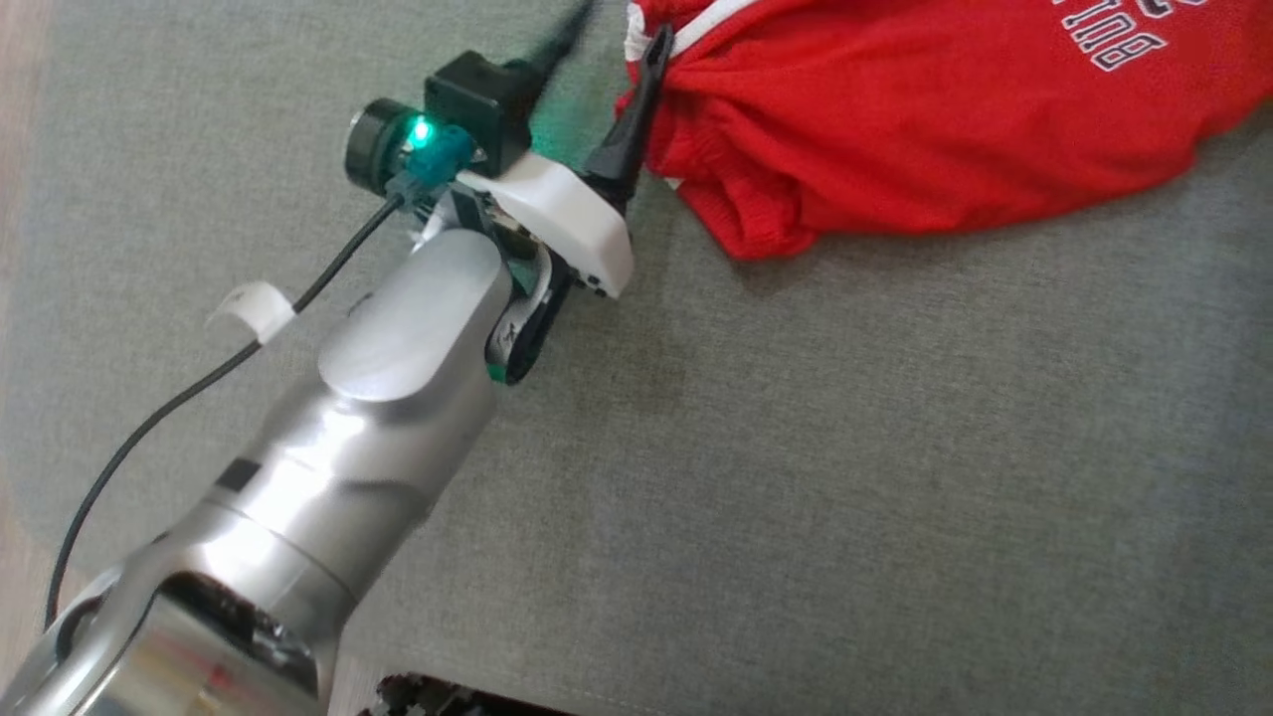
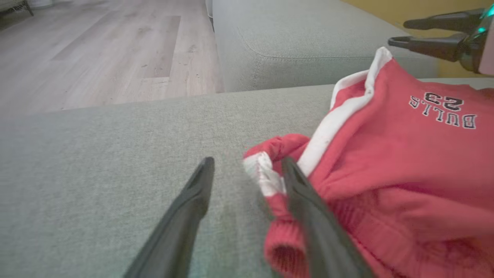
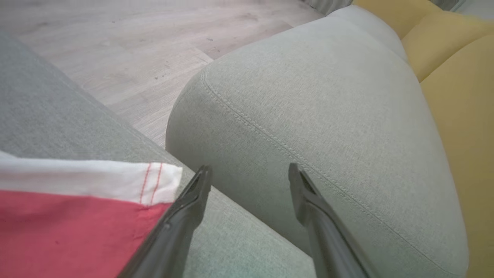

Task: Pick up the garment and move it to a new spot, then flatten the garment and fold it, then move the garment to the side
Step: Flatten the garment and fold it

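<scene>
Over the grey sofa seat [image 2: 115, 154], my left gripper [image 2: 247, 160] jaws apart, empty, one finger over the bunched edge of the red Bulls garment [image 2: 386, 162]. My right gripper [image 3: 249, 168] jaws apart, empty, just beside its white hem; garment lies on the seat.

A grey-green woven sofa seat [image 1: 895, 447] carries a red Bulls 23 garment [image 1: 895, 129] with white trim. It lies crumpled and bunched directly on the fabric, one white hem close to a rounded cushion [image 3: 308, 96] of the same cloth. Pale wooden floor [image 2: 96, 50] lies beyond the seat.
</scene>
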{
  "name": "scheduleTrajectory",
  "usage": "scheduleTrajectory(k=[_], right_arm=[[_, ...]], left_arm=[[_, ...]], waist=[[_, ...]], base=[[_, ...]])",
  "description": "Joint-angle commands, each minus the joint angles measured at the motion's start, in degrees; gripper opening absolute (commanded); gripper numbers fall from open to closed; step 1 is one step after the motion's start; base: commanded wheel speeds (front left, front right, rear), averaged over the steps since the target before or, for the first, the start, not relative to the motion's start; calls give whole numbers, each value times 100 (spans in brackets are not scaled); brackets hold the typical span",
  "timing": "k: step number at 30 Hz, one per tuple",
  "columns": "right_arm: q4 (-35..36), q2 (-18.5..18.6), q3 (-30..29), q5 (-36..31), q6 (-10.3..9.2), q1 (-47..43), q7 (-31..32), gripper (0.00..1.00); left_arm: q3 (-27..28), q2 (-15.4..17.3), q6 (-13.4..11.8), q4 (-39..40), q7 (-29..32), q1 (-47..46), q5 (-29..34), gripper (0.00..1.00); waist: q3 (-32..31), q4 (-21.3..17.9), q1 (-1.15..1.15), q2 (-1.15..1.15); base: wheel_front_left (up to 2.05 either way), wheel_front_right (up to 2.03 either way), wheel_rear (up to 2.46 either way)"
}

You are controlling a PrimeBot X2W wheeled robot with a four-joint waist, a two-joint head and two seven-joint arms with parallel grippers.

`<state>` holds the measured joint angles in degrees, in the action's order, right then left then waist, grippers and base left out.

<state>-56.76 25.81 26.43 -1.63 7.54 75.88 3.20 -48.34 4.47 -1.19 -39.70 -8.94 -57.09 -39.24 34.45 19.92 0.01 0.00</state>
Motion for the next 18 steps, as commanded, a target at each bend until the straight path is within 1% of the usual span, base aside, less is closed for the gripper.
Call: scheduleTrajectory(k=[1, 5, 8, 13, 15, 17, 18], right_arm=[[62, -121, -129, -96, -5, 105, -143, 100], [-134, -310, -464, -233, -5, 60, -389, 100], [-234, -439, -741, -189, -5, -25, -634, 100], [-258, -706, -1225, 126, -5, -340, -1236, 100], [-194, -845, -1412, 307, -5, -512, -1467, 100], [-75, -976, -1555, 478, -5, -738, -1630, 100], [-75, -976, -1555, 478, -5, -738, -1630, 100]], left_arm=[[172, 129, -87, 37, -104, -245, 46, 100], [271, 159, -235, -128, -298, -287, 77, 100], [382, 224, -308, -191, -420, -257, 64, 100], [641, 437, -526, -117, -571, -87, 131, 100], [837, 519, -553, 40, -594, 61, 85, 100], [1112, 623, -642, 330, -601, 234, 124, 100], [1112, 623, -642, 330, -601, 234, 124, 100]], waist=[[-65, -60, -1, 0], [-320, -201, -1, 0], [-585, -311, -1, 0], [-1117, -524, -1, 0], [-1296, -625, -1, 0], [-1481, -717, -1, 0], [-1481, -717, -1, 0]], base=[[0, 0, 0], [0, 0, 0], [0, 0, 0], [0, 0, 0], [0, 0, 0], [0, 0, 0], [0, 0, 0]])
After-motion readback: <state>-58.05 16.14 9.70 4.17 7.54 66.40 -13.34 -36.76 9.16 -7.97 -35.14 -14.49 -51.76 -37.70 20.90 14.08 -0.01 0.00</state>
